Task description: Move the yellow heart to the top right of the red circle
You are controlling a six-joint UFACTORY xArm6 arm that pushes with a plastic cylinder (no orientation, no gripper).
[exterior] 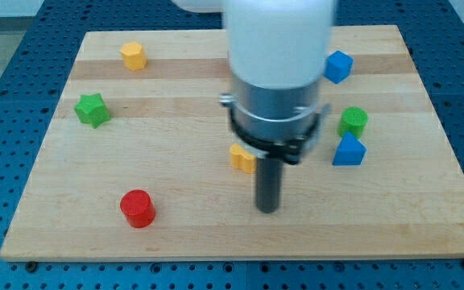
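Note:
The red circle [138,208] is a red cylinder at the board's lower left. The yellow heart [242,158] lies near the board's middle, partly hidden behind the arm's body, so its shape is not clear. My tip [268,209] is the lower end of the dark rod, just right of and below the yellow heart, and well to the right of the red circle. Whether the rod touches the heart cannot be told.
A yellow hexagon block [134,55] sits at the top left. A green star [92,109] is at the left. A blue block [338,66], a green cylinder [353,122] and a blue triangular block [349,151] stand at the right. The wooden board [71,234] lies on a blue pegboard.

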